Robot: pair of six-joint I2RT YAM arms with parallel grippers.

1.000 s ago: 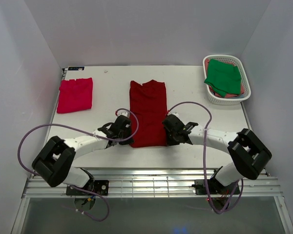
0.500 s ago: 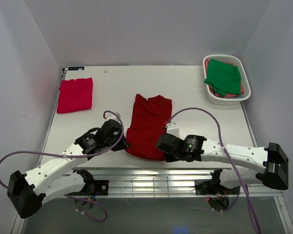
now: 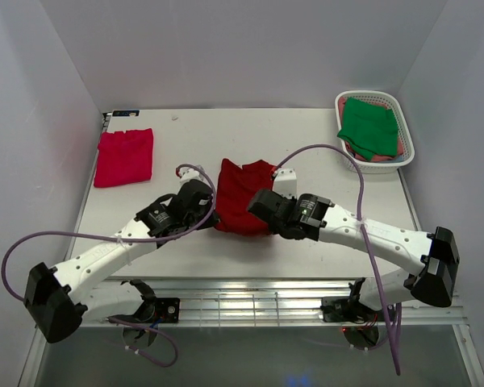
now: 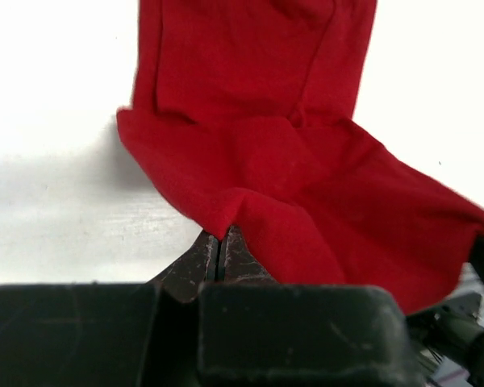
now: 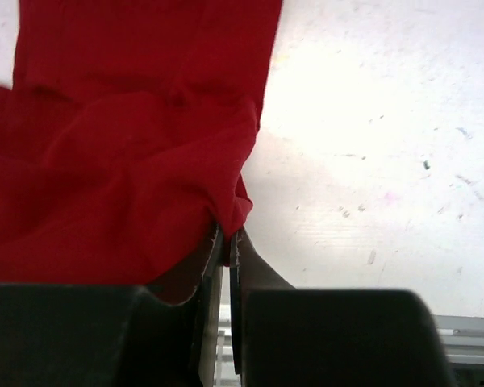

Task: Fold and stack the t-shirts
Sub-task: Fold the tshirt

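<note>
Centre frame, the dark red shirt [image 3: 244, 201] buckles as both arms carry its near hem up the bench [image 3: 194, 137] toward the collar. A second ago it lay flat as a long strip with the arms at its lower corners. Now it is bunched to roughly half that length, with the hem raised off the surface. The left fingers [image 4: 206, 260] are pinched tight on one hem corner and the right fingers [image 5: 254, 270] are clamped on the other, with no gap showing in either pair. The halving fold looks to be under way but not yet laid down. The shirt's long axis still runs top to bottom of the overhead view, collar end toward the top and held hem toward the bottom. A folded pinkish-red shirt [image 3: 124, 156] lies at upper left. A green shirt [image 3: 369, 126] sits in the white basket [image 3: 369, 167] at upper right, apparently yet to be folded.
</note>
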